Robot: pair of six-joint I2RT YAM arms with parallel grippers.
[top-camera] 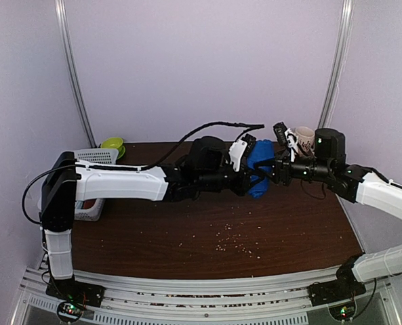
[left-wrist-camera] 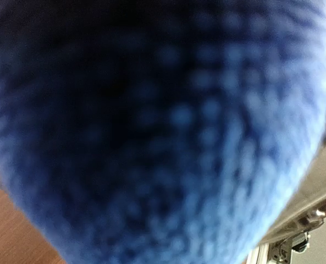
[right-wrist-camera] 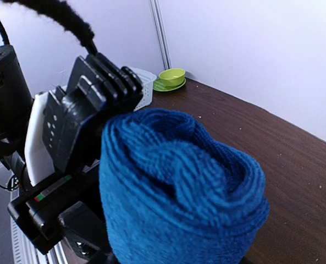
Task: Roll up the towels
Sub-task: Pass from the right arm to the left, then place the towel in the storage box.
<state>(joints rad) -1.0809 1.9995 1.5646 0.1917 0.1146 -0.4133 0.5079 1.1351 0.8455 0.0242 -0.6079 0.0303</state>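
Note:
The blue towel (top-camera: pixel 259 169), rolled into a thick bundle, hangs upright above the back of the table between my two grippers. My left gripper (top-camera: pixel 249 172) presses into its left side. Blue cloth (left-wrist-camera: pixel 163 132) fills most of the left wrist view and hides the fingers, which seem clamped on the roll. My right gripper (top-camera: pixel 274 169) meets the roll from the right. The right wrist view looks onto the spiral end of the roll (right-wrist-camera: pixel 179 187), which covers the right fingers, so their gap does not show. The left gripper's black body (right-wrist-camera: pixel 91 110) sits just behind the roll.
A white patterned mug (top-camera: pixel 304 139) stands at the back right, close behind the right wrist. A green bowl (top-camera: pixel 112 143) and a white basket (top-camera: pixel 92 159) sit at the back left. Crumbs (top-camera: pixel 234 240) are scattered on the brown tabletop (top-camera: pixel 187 230).

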